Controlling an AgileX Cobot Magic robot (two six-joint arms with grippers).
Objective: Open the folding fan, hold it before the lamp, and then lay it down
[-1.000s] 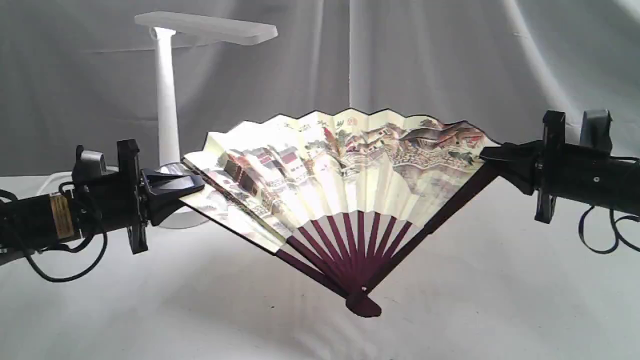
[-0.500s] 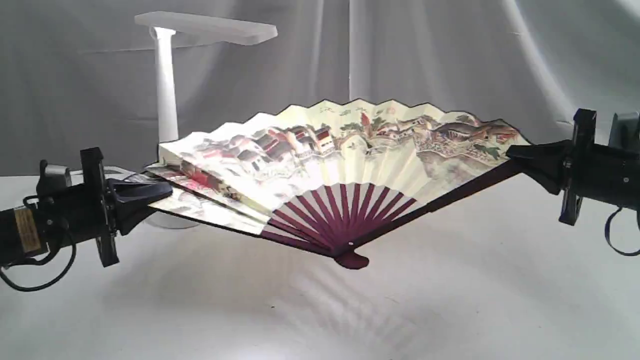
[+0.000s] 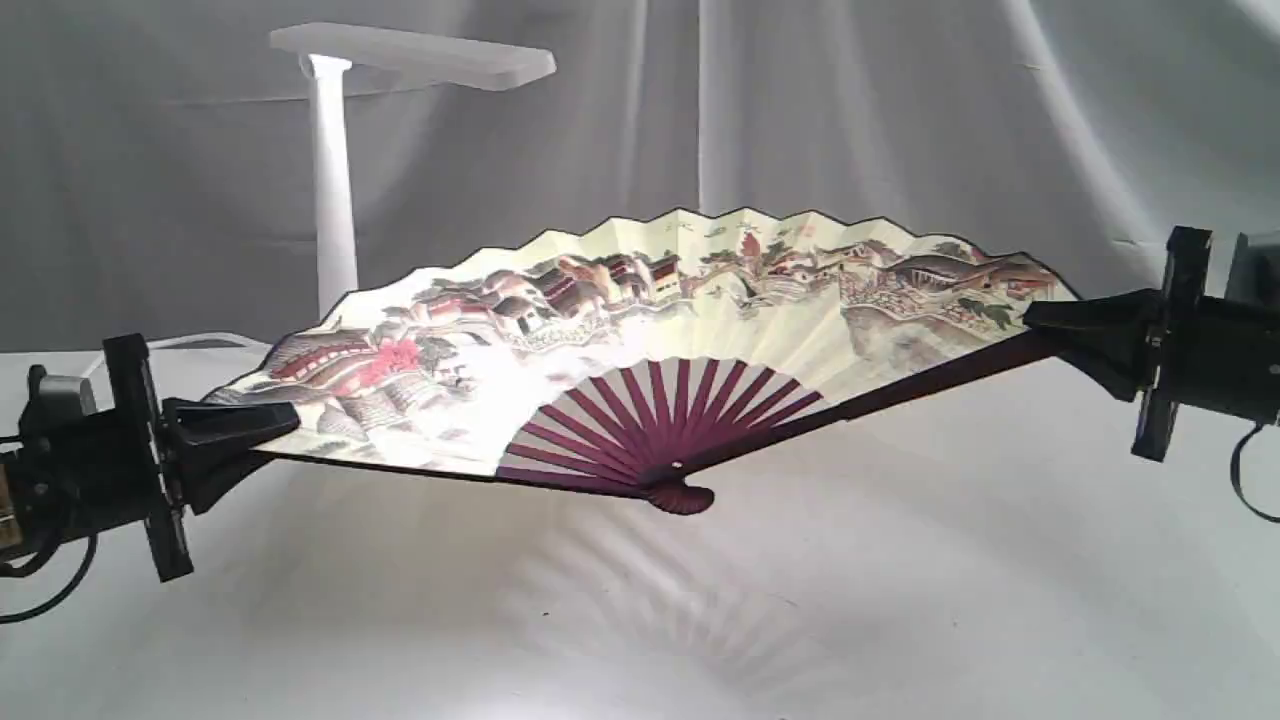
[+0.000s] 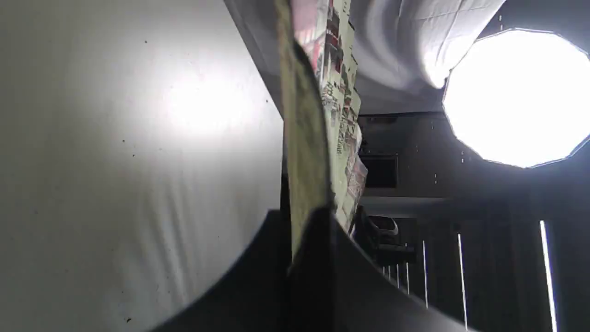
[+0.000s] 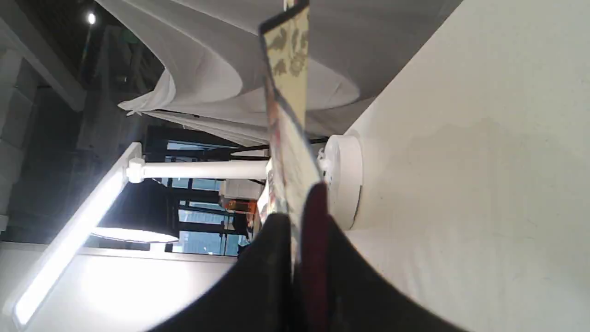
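Gripping folding fan [image 3: 620, 330] by both outer guards; left gripper [image 3: 288, 428] clamped on its left end, right gripper [image 3: 1032, 318] clamped on its right; fan spread, off table [image 3: 900, 600], lamp [image 3: 335, 200] behind.

1. No text, brand, number or sign is legible in any of the 3 views.
2. The folding fan [image 3: 640, 330] carries a few faint dark strokes near its top edge, above the painted rooftops, in the exterior view. They are too small and soft to read as characters.
3. A tan sticker [image 3: 6, 505] sits on the left arm [image 3: 60, 480] at the very edge of the exterior view. Most of it is cut off by the frame and no print on it can be made out.
4. In both wrist views the fan's paper shows only painted pattern, blurred and seen edge-on.
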